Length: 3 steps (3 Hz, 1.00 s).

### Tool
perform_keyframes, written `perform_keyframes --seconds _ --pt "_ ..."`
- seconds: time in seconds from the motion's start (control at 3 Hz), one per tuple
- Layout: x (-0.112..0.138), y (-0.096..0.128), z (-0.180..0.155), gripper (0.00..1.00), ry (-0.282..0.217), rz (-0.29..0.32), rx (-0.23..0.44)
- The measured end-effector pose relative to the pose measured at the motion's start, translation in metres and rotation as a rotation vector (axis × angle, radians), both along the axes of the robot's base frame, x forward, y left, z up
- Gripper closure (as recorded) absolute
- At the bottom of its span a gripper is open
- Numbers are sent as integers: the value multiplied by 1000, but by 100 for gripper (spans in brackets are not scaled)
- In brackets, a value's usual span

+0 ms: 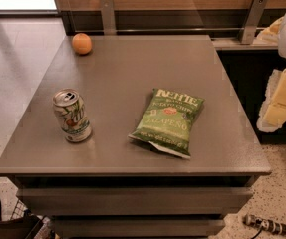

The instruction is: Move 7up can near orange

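Note:
The 7up can (71, 116) stands upright near the front left of the grey table (127, 68), white and green with a silver top. The orange (81, 43) sits at the table's far left corner, well apart from the can. My gripper (281, 101) shows as a pale white-and-yellow shape at the right edge of the view. It is off the table's right side, far from both the can and the orange, and holds nothing I can see.
A green Kettle chip bag (167, 122) lies flat right of the can, toward the front. A wooden wall with metal brackets (107, 15) runs behind the table. A dark object (0, 222) and a small item (269, 225) lie on the floor in front.

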<state>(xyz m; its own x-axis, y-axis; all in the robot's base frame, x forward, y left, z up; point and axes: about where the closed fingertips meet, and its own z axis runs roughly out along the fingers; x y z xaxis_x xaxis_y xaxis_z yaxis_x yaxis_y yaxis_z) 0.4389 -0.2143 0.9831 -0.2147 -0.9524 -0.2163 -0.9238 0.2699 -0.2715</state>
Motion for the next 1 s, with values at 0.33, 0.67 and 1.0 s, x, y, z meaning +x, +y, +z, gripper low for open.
perform_keyframes --seconds 0.33,0.67,1.0 --pt "2 2 1 0 -6 6 11" --pt "14 26 -4 0 -27 69 132" --pt "33 65 -27 0 -66 163 368"
